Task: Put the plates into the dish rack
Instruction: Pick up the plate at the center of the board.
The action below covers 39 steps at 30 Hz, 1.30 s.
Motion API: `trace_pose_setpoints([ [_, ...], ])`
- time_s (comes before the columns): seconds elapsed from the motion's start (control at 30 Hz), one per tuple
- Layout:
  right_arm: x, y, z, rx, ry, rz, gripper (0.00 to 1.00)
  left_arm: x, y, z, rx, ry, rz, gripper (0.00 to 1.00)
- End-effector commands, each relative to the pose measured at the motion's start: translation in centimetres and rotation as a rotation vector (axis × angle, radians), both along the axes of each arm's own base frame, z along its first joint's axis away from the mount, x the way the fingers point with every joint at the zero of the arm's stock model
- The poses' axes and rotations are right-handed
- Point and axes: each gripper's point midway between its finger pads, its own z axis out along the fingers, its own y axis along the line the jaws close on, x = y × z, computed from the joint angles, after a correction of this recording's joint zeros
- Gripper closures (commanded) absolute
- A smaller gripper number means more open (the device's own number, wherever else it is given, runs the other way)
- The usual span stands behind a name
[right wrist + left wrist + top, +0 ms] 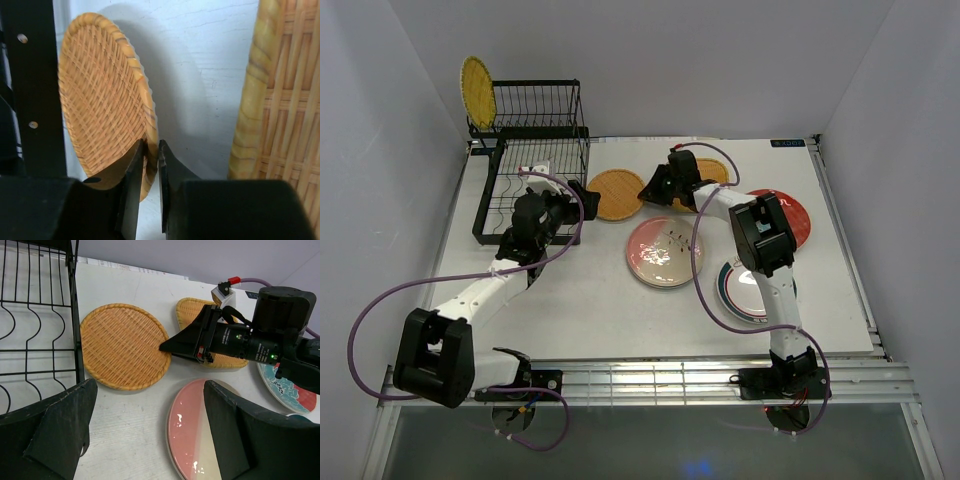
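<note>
A round orange woven plate point(614, 194) point(122, 345) lies on the table just right of the black wire dish rack point(525, 180) point(50, 340). My right gripper point(651, 189) point(151, 150) point(167, 346) is shut on its right rim point(150, 125). A rounded-square woven plate point(712, 170) point(192, 312) point(280, 100) lies behind that gripper. My left gripper point(558, 208) point(150, 440) hangs open over the rack's right edge, beside the round woven plate point(665, 252) point(200, 440). A yellow woven plate point(477, 88) stands in the rack's rear tier.
A red plate with a teal pattern point(792, 215) point(285, 385) lies at the right. A white plate with green rings point(745, 290) sits under my right arm. White walls close in the table on three sides. The rack's lower slots point(30, 330) hold nothing.
</note>
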Motion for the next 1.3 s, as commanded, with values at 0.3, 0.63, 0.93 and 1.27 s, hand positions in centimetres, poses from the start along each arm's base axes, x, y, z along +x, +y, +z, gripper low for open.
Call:
trace_pose_setpoints([
  [0.3,-1.2,0.2,6.6,0.118,-0.123,0.014,0.92,-0.6,-1.3,0.7,-0.067,0.017,-0.066,0.02],
  [0.63,-6.0,-2.5,12.0,0.188,-0.223,0.051,0.92,-1.8,-2.4,1.5,-0.121,0.026,-0.136,0.02],
  [0.93,-12.0,-5.7,16.1,0.214,-0.301,0.069,0.92,-2.0,-3.1,1.0,-0.112,0.033,-0.181,0.02],
  [1.27,-18.4,-9.8,16.9,0.185,-0.397,0.055,0.92,-3.4,-4.6,1.5,-0.053,-0.012,-0.338,0.02],
])
